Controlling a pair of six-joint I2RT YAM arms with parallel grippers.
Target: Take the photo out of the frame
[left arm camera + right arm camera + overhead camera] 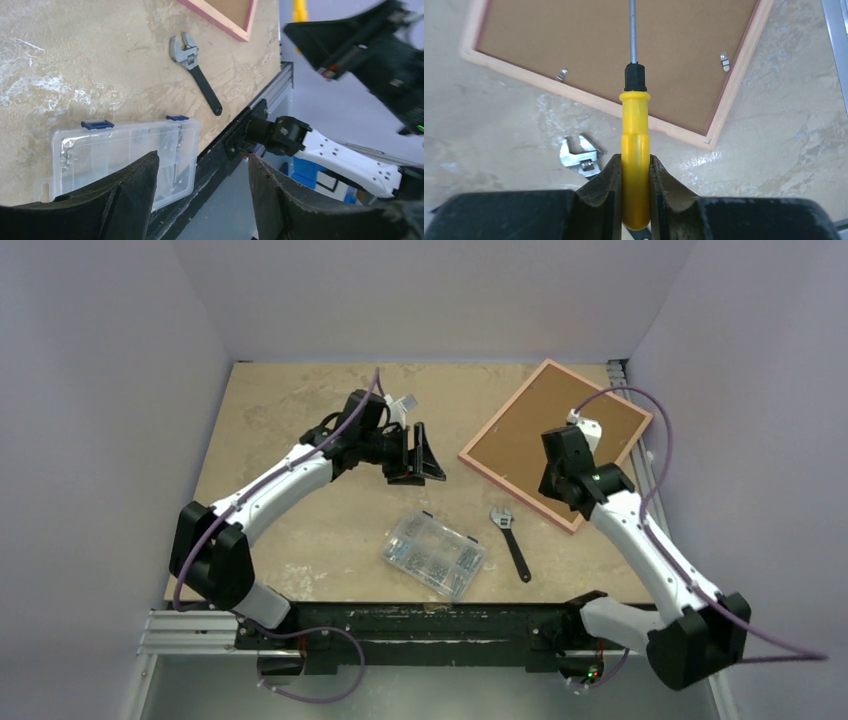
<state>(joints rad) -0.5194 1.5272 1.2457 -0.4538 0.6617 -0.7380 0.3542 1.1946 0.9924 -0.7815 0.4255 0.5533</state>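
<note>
We find the frame (556, 443) lying back-up at the far right corner of the counter (290, 410), its brown fibreboard showing inside the pink rim. The photo is hidden beneath that board. The right end effector (634, 165) pinches the handle of a yellow screwdriver (635, 125), whose shaft points over the board, between two small metal tabs (724, 61). The left end effector (202, 160) is spread and holds nothing, hovering above the middle of the counter.

We judge the frame light but stiff and likely to skid on the smooth counter if pried, so it wants bracing at the rim. The tabs look like the place to work. The print, being paper, should bend and crease easily – best lifted by an edge or corner.
</note>
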